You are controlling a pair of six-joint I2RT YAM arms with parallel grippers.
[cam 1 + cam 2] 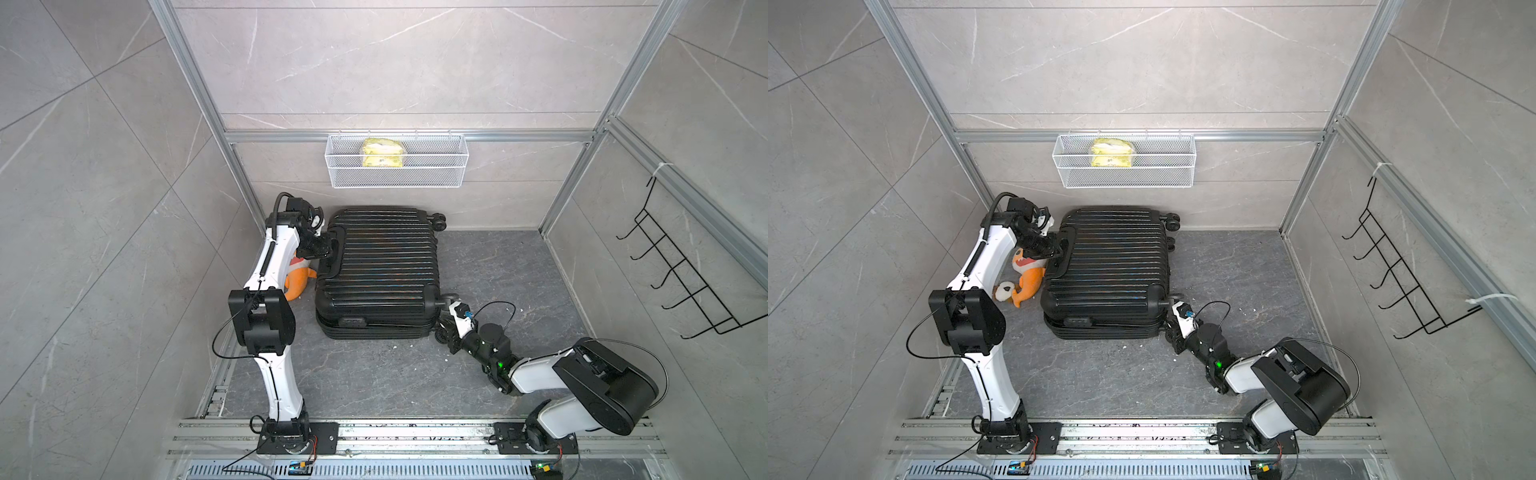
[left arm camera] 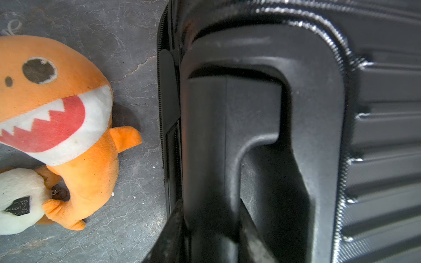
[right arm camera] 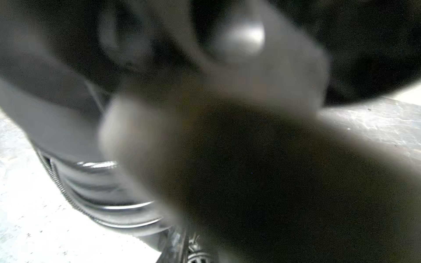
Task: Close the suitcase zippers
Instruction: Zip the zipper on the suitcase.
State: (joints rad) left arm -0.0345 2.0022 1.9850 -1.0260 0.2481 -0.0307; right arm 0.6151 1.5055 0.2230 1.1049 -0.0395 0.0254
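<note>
the suitcase (image 1: 376, 266) lies flat on the dark surface (image 1: 478, 374), near the back wall. the left jaws are narrow, pinching its handle (image 2: 227, 136). the right jaws sit low by the near corner wheel (image 1: 441, 336); i cannot tell their state, that wrist view is a blur. risk, i'd say: they catch the wheel rather than a zipper (image 2: 160, 102) pull, or the case slides onto the plush toy (image 1: 1025, 278).

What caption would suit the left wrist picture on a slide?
Left gripper grips the suitcase handle; an orange plush toy lies alongside.
</note>
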